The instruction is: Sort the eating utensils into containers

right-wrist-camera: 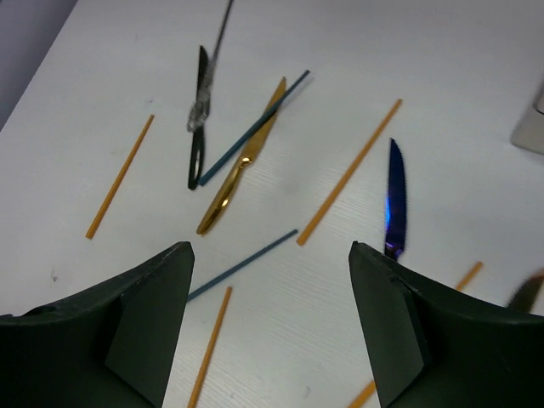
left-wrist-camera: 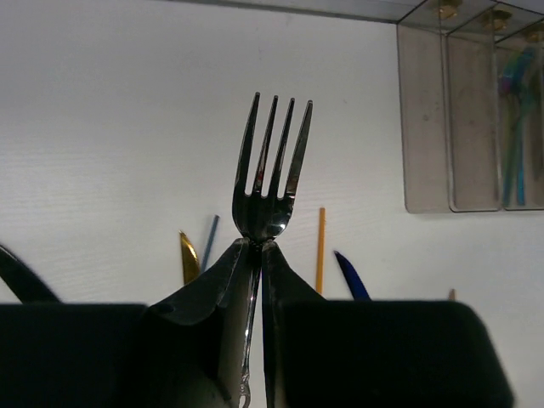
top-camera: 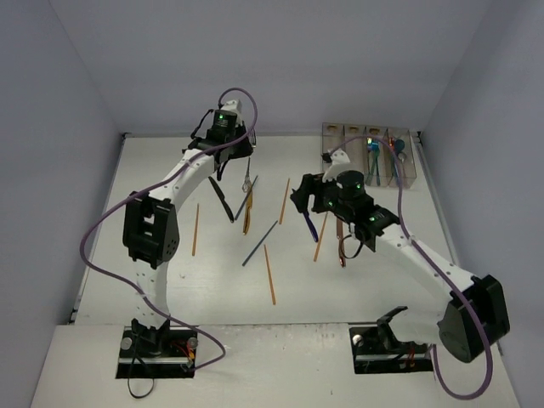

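My left gripper (left-wrist-camera: 257,244) is shut on a silver fork (left-wrist-camera: 270,170), tines pointing away, held above the table's far middle (top-camera: 247,181). My right gripper (right-wrist-camera: 270,255) is open with nothing between its fingers, hovering over loose utensils (top-camera: 304,197). Under it lie a blue chopstick (right-wrist-camera: 242,263), an orange chopstick (right-wrist-camera: 208,348) and an iridescent purple knife (right-wrist-camera: 395,200). A gold knife (right-wrist-camera: 242,166), a black knife (right-wrist-camera: 197,144) and more orange chopsticks (right-wrist-camera: 348,170) lie farther out. The clear containers (top-camera: 370,140) stand at the far right, with teal utensils (top-camera: 372,157) in them.
Another orange chopstick (top-camera: 195,229) lies at the left and one (top-camera: 269,274) lies nearer the front. A copper utensil (top-camera: 342,246) lies under my right arm. Grey walls close the table at the back and both sides.
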Motion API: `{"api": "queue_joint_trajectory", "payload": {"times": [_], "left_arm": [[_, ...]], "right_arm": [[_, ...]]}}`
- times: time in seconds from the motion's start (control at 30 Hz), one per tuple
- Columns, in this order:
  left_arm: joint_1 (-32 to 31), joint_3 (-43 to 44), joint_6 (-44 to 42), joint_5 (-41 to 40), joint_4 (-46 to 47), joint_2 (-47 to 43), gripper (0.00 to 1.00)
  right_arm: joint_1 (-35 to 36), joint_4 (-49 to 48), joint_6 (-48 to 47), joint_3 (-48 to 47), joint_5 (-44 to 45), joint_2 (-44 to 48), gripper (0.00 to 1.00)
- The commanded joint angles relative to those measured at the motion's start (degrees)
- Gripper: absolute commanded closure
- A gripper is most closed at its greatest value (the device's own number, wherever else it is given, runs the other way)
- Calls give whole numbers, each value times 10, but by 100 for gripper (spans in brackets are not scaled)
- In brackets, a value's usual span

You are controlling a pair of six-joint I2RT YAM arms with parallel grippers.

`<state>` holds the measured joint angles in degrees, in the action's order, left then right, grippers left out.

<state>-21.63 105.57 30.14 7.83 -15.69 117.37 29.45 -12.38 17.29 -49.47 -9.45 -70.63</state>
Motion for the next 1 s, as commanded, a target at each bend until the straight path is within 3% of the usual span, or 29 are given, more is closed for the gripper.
{"api": "queue_joint_trajectory", "payload": {"times": [0.0, 0.3, 0.67, 0.8, 0.87, 0.97], "left_arm": [[1, -55, 113, 50, 98, -90, 100], [-17, -169, 193, 60, 192, -184, 100], [-41, -231, 218, 54, 215, -237, 100], [-45, -238, 215, 54, 215, -242, 100], [-46, -238, 211, 53, 215, -243, 100], [-47, -240, 207, 52, 215, -242, 100]], "right_arm": [[42, -106, -21, -59, 3, -58, 29], [66, -165, -6, -140, 0, -184, 28], [81, -176, 8, -225, -10, -276, 32], [85, -177, 9, -227, -9, -282, 49], [86, -178, 9, -224, -1, -278, 71], [85, -178, 8, -216, 10, -266, 91]]}}
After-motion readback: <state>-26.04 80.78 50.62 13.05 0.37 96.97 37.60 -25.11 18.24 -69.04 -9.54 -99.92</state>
